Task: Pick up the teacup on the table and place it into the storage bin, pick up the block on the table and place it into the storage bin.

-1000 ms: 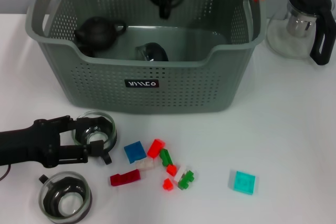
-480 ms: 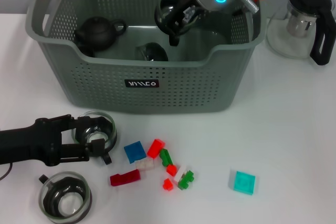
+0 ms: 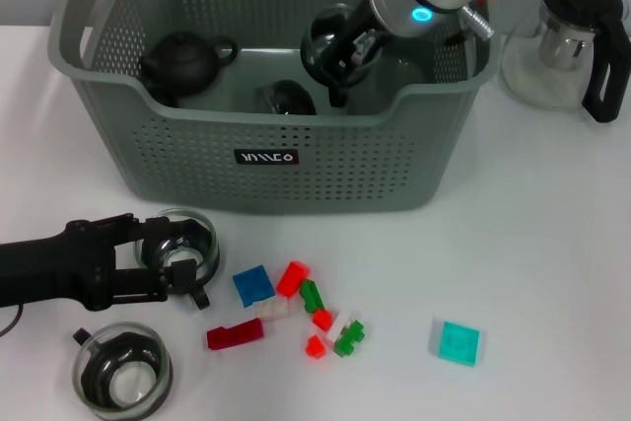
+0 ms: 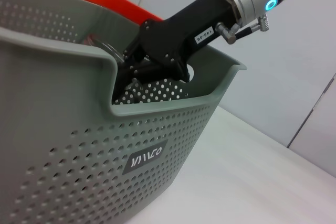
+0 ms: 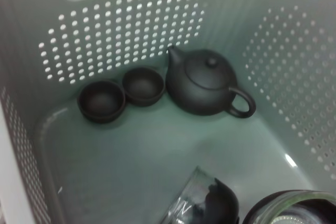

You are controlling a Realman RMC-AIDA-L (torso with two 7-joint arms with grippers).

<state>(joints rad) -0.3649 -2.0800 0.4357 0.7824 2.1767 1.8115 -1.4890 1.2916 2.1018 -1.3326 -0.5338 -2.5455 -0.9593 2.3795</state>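
Note:
The storage bin (image 3: 296, 160) stands at the back of the table. Over its inside hangs my right gripper (image 3: 337, 54), shut on a glass teacup (image 3: 325, 35); that cup's rim shows in the right wrist view (image 5: 286, 209). My left gripper (image 3: 173, 263) hovers above the table at the front left, near a second glass teacup (image 3: 189, 240). A third glass teacup (image 3: 122, 374) stands nearer the front edge. Loose blocks lie in front of the bin: a blue one (image 3: 253, 285), a red one (image 3: 292, 278), a dark red one (image 3: 235, 334) and a cyan one (image 3: 458, 342).
Inside the bin are a black teapot (image 5: 207, 85), two small dark cups (image 5: 102, 100) and another glass cup (image 3: 286, 98). A glass pot with a black handle (image 3: 577, 41) stands right of the bin. Bare white table lies at the front right.
My right arm has come down and slightly right with the glass teacup, lower into the bin. The left arm and the things on the table have not moved.

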